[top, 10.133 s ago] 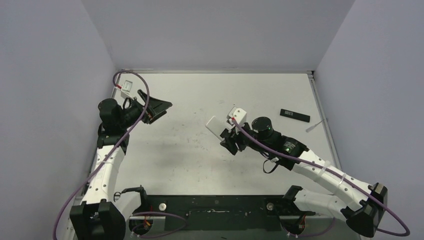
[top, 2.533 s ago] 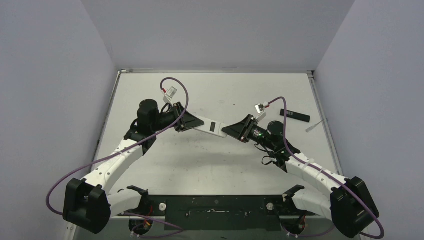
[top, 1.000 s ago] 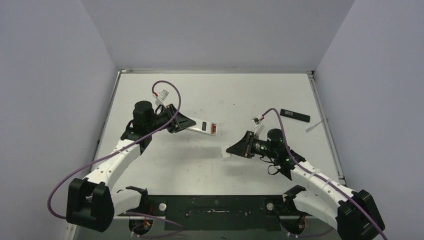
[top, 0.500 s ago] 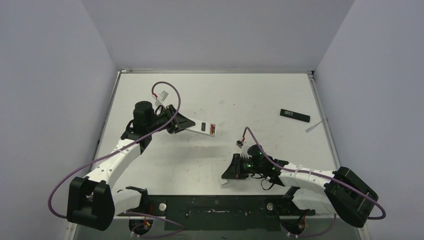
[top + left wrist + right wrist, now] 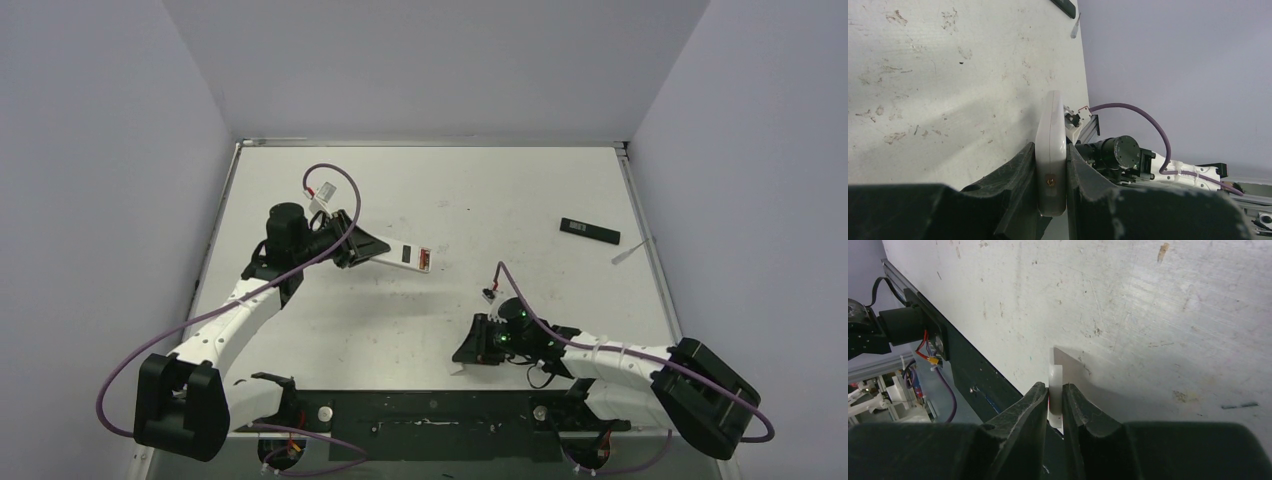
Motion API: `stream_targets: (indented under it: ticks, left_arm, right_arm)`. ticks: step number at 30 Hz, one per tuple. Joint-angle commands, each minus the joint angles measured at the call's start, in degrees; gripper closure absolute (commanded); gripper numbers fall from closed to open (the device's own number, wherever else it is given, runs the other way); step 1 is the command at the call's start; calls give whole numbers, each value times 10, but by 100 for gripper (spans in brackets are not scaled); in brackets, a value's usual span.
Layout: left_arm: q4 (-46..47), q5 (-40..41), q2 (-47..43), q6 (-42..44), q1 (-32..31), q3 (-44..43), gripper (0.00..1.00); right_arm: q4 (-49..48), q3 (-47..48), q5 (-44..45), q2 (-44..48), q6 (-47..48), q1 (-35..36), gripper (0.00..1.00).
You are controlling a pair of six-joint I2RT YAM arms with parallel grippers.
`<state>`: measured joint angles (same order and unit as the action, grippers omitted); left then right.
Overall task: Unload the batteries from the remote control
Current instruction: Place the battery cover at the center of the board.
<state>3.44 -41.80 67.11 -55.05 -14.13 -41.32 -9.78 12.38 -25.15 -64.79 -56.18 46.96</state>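
My left gripper (image 5: 370, 247) is shut on the white remote control (image 5: 404, 254) and holds it above the table at middle left. In the left wrist view the remote (image 5: 1050, 145) stands edge-on between the jaws of that gripper (image 5: 1051, 172). A reddish-brown patch, the batteries (image 5: 426, 260), shows in the remote's open far end. They are hidden in the wrist views. My right gripper (image 5: 463, 352) sits low at the table's front edge. It is shut on a thin white cover piece (image 5: 1055, 382), whose lower end rests at the edge (image 5: 457, 369).
A black remote (image 5: 589, 230) lies at the far right of the table, with a small white stick (image 5: 628, 252) beside it. The black mounting rail (image 5: 430, 410) runs along the near edge, just below the right gripper. Grey walls close in three sides.
The right arm has swung from the table's middle down to the front edge, carrying the white cover piece. The left arm and the remote have also moved.
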Motion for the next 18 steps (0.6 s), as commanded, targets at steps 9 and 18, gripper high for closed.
stream_targets:
  ticks: [9,18]
  left_arm:
    - [27,-9,-2,1,3,0,100]
    - [27,-21,5,10,4,1,100]
  right_arm:
    - [66,-7,23,55,10,4,68]
    - [238,100,135,103,90,3,37]
